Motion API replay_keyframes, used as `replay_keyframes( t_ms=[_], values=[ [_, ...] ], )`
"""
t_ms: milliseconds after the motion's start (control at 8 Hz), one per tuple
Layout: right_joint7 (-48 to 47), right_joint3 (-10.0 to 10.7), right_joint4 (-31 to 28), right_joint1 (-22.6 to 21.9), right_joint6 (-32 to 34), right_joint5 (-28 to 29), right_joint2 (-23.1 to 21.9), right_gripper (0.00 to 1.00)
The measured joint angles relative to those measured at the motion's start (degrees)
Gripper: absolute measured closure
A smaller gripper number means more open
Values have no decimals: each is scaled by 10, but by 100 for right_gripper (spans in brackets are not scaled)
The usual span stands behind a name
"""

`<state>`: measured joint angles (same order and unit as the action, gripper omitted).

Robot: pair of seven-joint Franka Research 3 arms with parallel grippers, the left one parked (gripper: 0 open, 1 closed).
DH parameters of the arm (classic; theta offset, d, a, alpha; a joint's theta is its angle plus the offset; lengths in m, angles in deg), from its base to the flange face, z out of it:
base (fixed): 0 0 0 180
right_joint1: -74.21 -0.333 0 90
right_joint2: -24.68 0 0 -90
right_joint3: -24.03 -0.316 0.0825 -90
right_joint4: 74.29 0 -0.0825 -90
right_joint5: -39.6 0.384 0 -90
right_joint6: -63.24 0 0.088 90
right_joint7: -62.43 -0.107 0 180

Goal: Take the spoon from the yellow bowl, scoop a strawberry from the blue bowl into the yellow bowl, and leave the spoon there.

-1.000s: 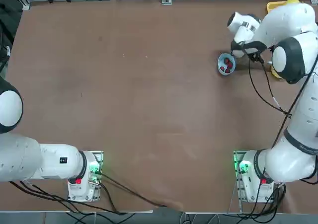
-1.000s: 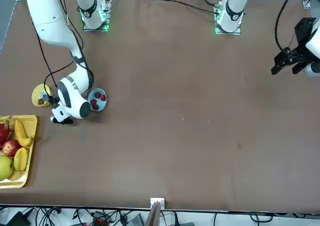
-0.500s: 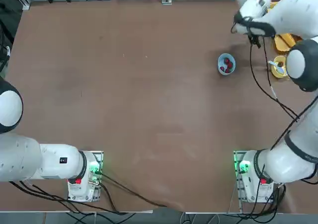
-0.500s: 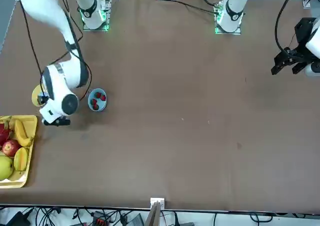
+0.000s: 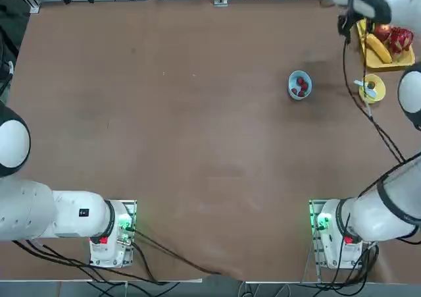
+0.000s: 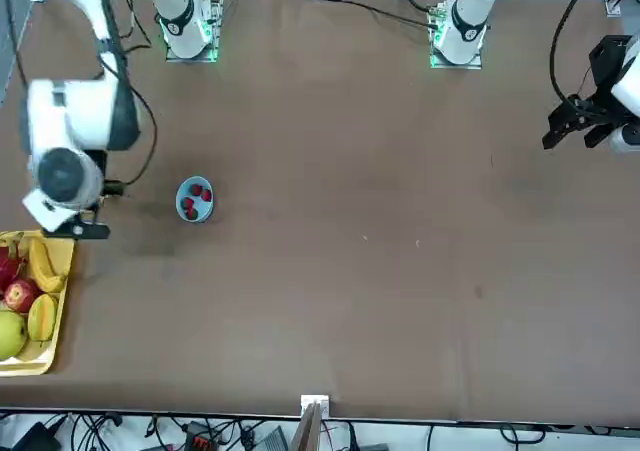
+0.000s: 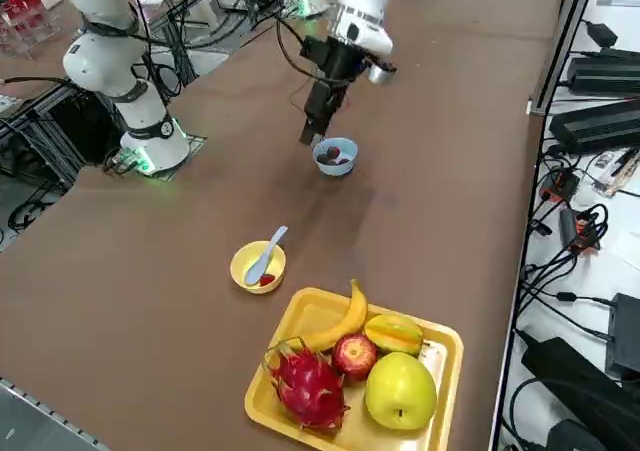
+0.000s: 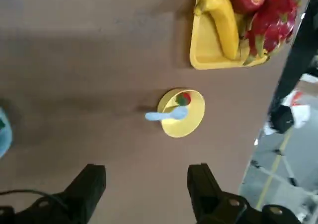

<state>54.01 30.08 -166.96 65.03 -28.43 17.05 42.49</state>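
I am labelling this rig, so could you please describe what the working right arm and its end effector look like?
The right arm is glossy white with rounded links and dark grey joint bands. A black cable hangs loose beside it, and green lights glow at its base. The right end effector is black, with two blocky fingers.

- The yellow bowl (image 7: pixel 257 267), small, round and bright, is standing upright on the table, just beside the near corner of the yellow fruit tray (image 7: pixel 290 321).
- The spoon (image 7: pixel 265 256), pale blue plastic, is lying in the yellow bowl beside a strawberry (image 7: pixel 263 280), its handle sticking out over the rim away from the tray.
- The blue bowl (image 7: pixel 335 157), light blue, is holding strawberries, well apart from the tray, beyond the yellow bowl.
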Motion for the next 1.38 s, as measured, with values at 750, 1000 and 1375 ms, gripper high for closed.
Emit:
replay_keyframes(
  t_ms=[750,1000,1375],
  values=[
    [85,-1,143,121,71,231,-37,0],
    [85,-23,143,140,44,261,-64,0],
    [83,-73,70,146,3,259,-130,0]
  ],
)
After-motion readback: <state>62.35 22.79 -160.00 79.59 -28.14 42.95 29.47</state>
